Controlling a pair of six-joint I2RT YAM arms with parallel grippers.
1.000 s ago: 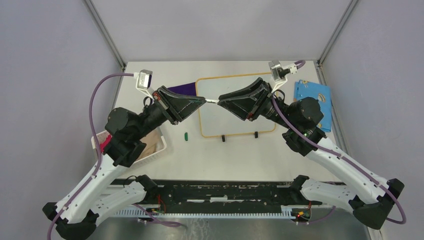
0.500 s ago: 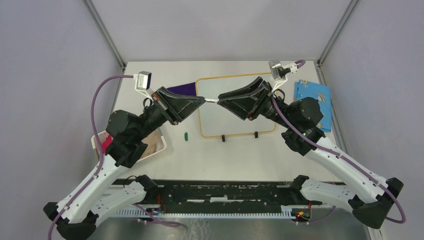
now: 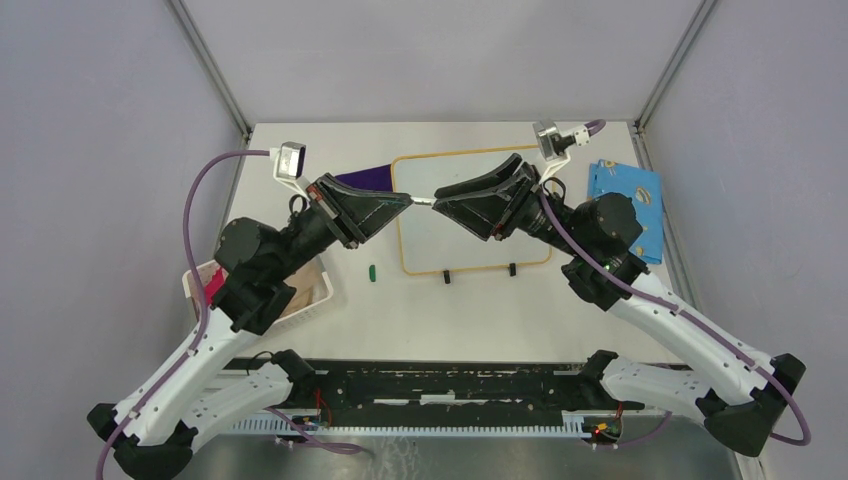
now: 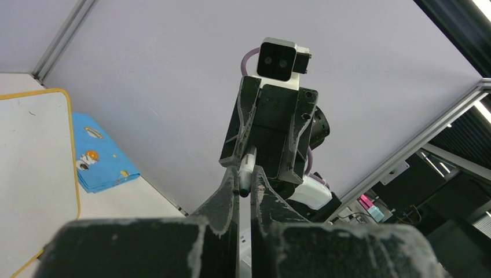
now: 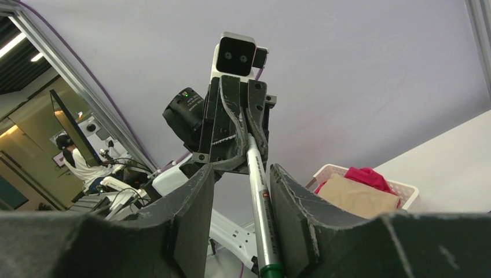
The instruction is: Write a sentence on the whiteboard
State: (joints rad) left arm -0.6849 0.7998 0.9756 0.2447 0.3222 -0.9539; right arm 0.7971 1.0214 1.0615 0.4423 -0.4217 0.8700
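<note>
One marker (image 5: 259,197) bridges pincers over whiteboard (image 3: 440,248): left pincer (image 3: 408,201) pinching its end, right pincer (image 3: 441,205) straddling it, clamp unclear.

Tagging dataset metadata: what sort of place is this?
Probably a robotics lab test cell: grey panel walls on aluminium framing, plus a person near a monitor outside it.

The whiteboard (image 3: 432,250) is white with a light-orange frame and black feet. One cloth (image 3: 628,195) is bright blue with small cartoon prints, the other cloth (image 3: 365,178) deep purple. The marker (image 5: 260,214) is pale grey with a red band and a green end.
</note>
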